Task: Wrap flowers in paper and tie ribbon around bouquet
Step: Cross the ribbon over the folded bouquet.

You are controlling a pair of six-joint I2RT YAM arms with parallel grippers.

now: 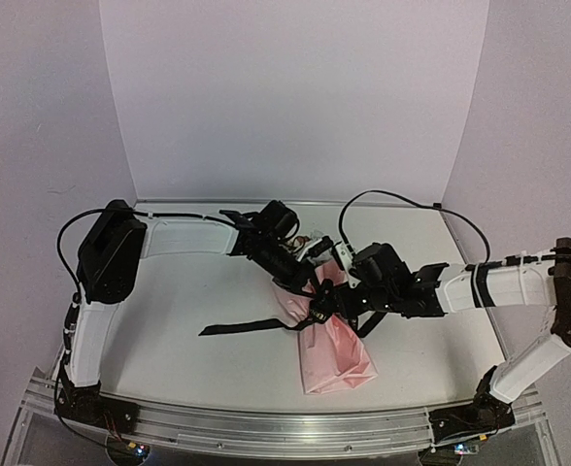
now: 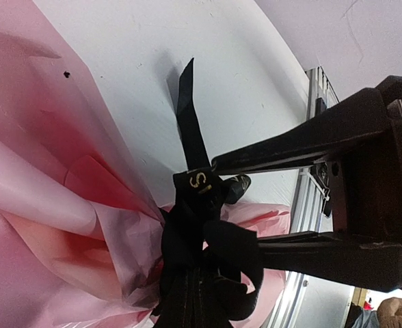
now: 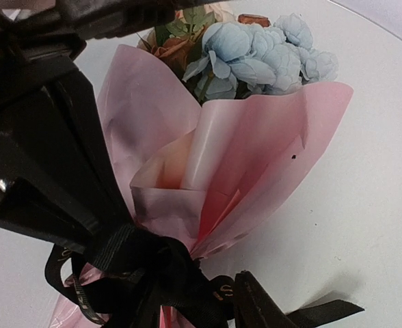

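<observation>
Checking margins first: the bouquet [image 1: 336,354] lies on the white table [image 1: 188,291] with its broad paper end close to the aluminium rail [image 1: 266,427], not touching it. Toward the rail's left end runs a wide stretch of bare tabletop, crossed by one tail of the ribbon [image 1: 242,327]. Toward the rail's right end the strip is narrower, and the right arm spans it. On the side away from the rail, the white backdrop [image 1: 295,97] closes off the table.

Long axis: runs away from the rail, leaning slightly toward its left end. The flowers [image 3: 256,55] point away from the rail. Pale blue blooms show above the paper [image 3: 256,157], which flares open on that side of the knot. The ribbon is tied about mid-length, and its flat tail runs roughly parallel to the rail.

Left gripper [image 2: 232,203]: closed at the knot, apparently pinching ribbon; the exact loop is lost in the black folds. Right gripper [image 3: 180,266]: jaws parted, one finger on each side of the knot.
</observation>
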